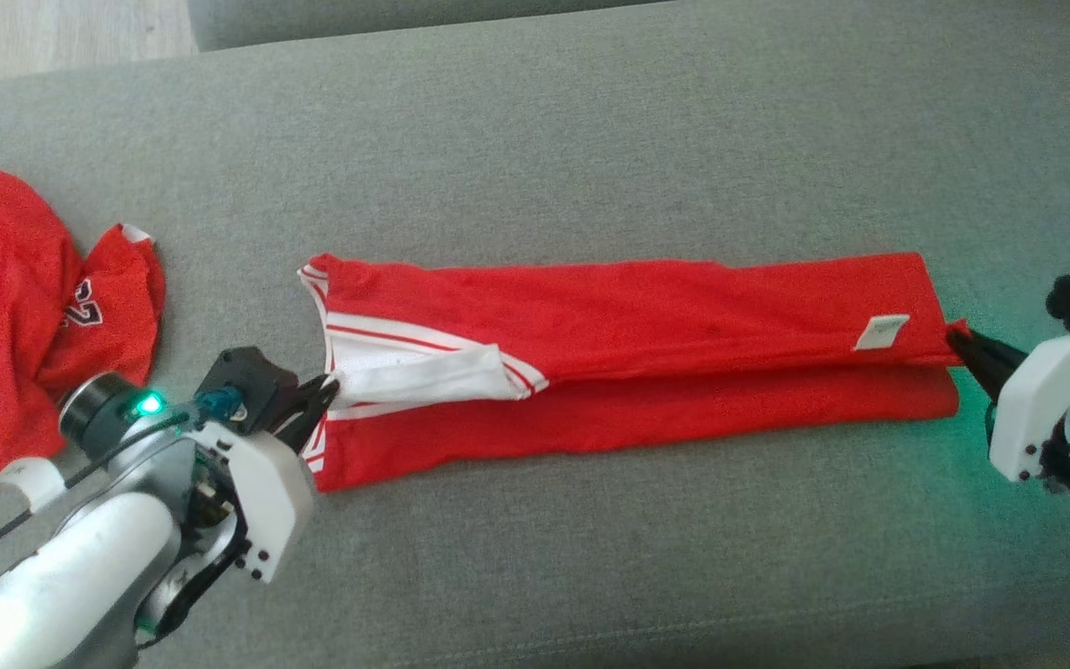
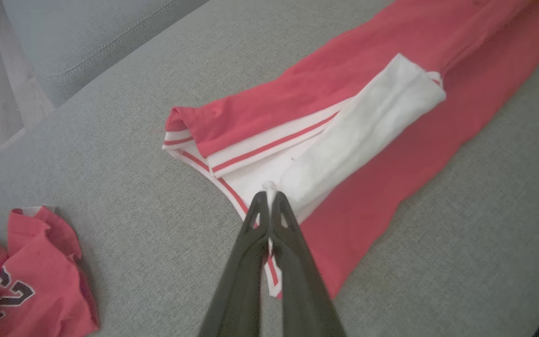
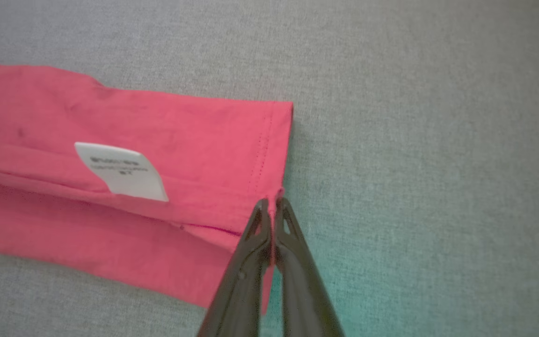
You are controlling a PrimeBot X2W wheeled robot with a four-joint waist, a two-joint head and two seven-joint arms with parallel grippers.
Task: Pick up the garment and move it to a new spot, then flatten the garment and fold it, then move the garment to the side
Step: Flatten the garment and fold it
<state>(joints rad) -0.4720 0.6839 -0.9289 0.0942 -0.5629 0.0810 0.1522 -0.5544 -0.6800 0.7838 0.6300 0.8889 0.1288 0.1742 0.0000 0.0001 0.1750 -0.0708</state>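
The red jersey [image 1: 646, 316] lies folded lengthwise along the grey sofa seat [image 1: 591, 139]; the left claw [image 1: 328, 390] is clenched on its white-trimmed edge; the right claw [image 1: 956, 337] is clenched on its hem corner; a second red jersey [image 1: 15, 307] lies crumpled well apart, at the left.

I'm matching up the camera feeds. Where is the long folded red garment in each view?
Head view: the garment lies across the middle, from the left hand to the right hand.
Left wrist view: the garment runs from centre to upper right, striped end nearest.
Right wrist view: the garment covers the left side, hem at centre.
Shared landmark: the grey cushion under it.
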